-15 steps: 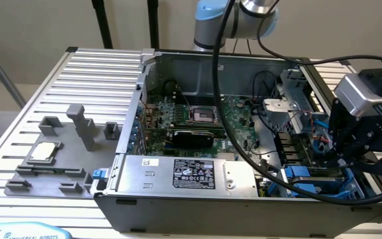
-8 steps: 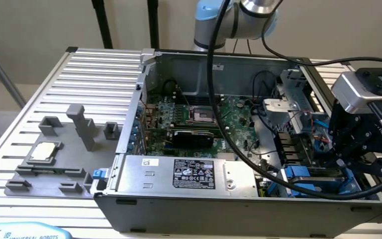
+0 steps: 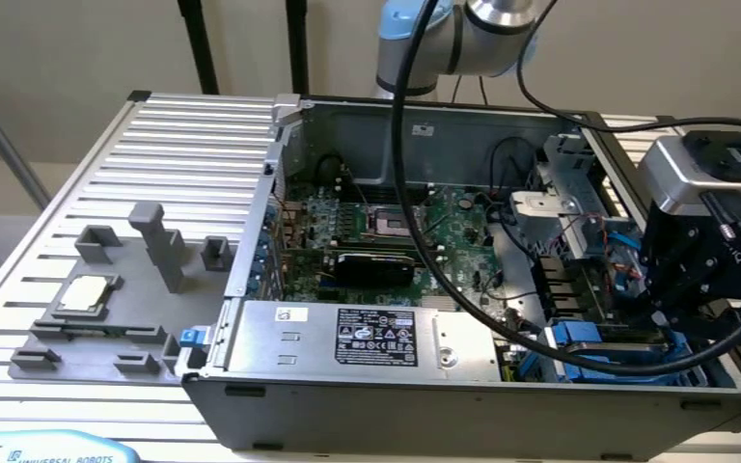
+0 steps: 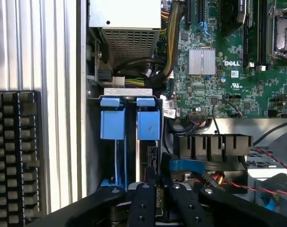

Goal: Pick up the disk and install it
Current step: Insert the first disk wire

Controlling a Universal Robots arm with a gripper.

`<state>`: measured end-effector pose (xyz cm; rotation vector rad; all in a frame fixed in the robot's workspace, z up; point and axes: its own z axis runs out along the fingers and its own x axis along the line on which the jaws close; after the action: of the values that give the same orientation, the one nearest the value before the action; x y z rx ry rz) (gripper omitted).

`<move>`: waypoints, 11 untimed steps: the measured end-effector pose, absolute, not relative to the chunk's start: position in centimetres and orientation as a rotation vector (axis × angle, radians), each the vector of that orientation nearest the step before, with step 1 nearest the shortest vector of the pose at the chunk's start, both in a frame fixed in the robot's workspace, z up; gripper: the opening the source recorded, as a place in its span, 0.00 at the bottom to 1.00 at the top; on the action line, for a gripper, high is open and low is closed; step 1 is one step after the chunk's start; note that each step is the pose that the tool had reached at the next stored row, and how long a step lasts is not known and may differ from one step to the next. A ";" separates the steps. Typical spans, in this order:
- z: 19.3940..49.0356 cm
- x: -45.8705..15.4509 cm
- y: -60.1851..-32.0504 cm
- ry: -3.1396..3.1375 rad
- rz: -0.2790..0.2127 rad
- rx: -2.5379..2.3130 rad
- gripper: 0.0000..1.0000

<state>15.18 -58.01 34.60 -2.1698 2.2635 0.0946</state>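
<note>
In the exterior view we see the gripper (image 3: 679, 318) deep in the computer case (image 3: 474, 405) corner — walls close on two sides. In the wrist view its fingers (image 4: 143, 203) clench the disk (image 4: 158, 189) edge-on beside two blue drive carriers (image 4: 130, 124); slatted aluminium table (image 4: 48, 52) alongside.

Hand (image 4: 157, 198) blocks most of the disk (image 4: 152, 158); the frame edge cuts off its black fingers (image 4: 142, 208).

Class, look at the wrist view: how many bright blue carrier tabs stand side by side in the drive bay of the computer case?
2. One blue tab sits nearer the case's outer wall, the other blue tab beside it nearer the motherboard. More blue plastic further down may be hidden by the gripper.
</note>
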 end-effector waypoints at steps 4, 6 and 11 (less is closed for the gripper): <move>34.6 15.2 -58.0 2.288 0.082 -2.155 0.16; 34.6 15.2 -58.0 2.295 0.078 -2.151 0.16; 34.6 15.1 -57.8 2.305 0.069 -2.149 0.16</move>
<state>15.13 -57.76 34.58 -2.1488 2.3051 0.0686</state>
